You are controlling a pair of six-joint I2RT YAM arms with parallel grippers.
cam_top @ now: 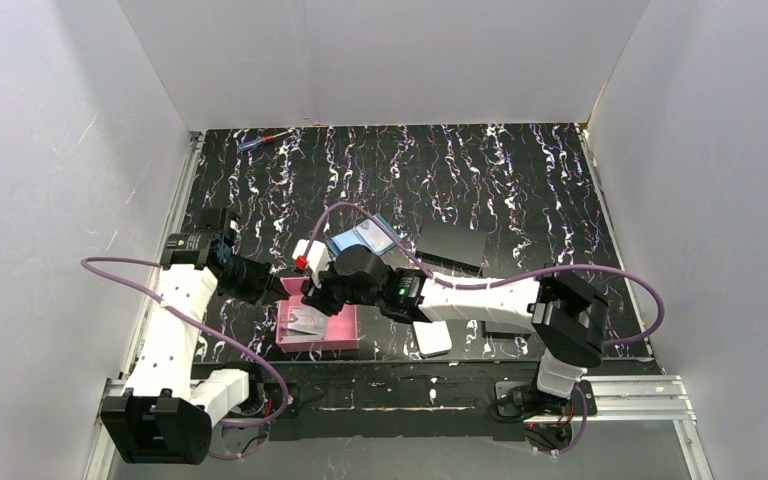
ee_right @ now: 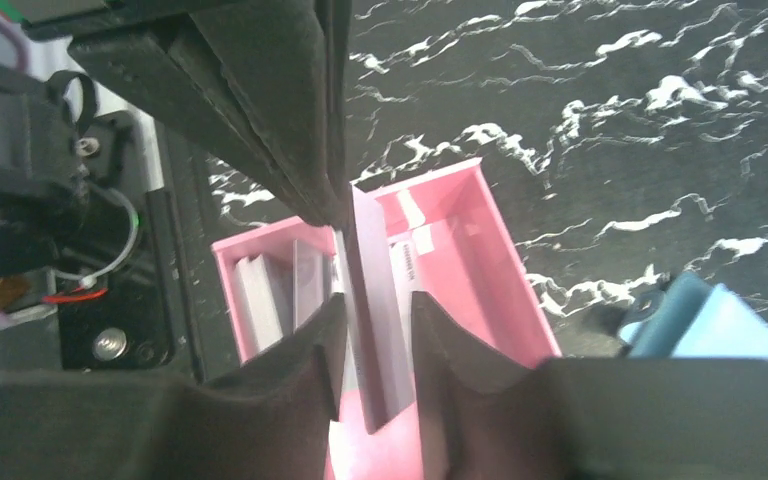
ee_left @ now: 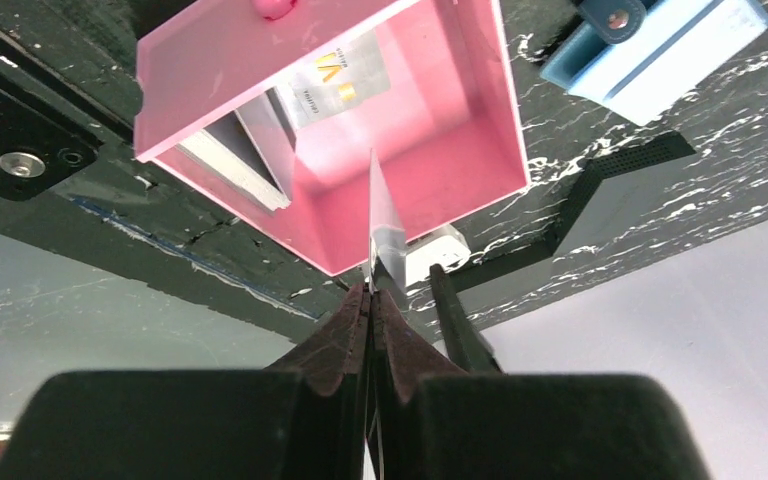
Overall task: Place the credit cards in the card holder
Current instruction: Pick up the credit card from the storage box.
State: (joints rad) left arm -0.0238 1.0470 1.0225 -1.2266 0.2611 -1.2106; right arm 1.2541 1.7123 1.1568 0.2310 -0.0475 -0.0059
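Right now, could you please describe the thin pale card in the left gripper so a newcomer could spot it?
Find the pink square tray by the table's near edge. Over it, the left gripper pinches one thin whitish card by its edge. The other cards rest inside the tray.

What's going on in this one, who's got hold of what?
The left gripper is shut on one credit card, holding it on edge above the pink tray. The right gripper has a finger on either side of that same card but is not clamped on it, so this looks like a hand-over between the arms. More cards lie in the tray. The card holder sits on the table beside the tray, untouched.
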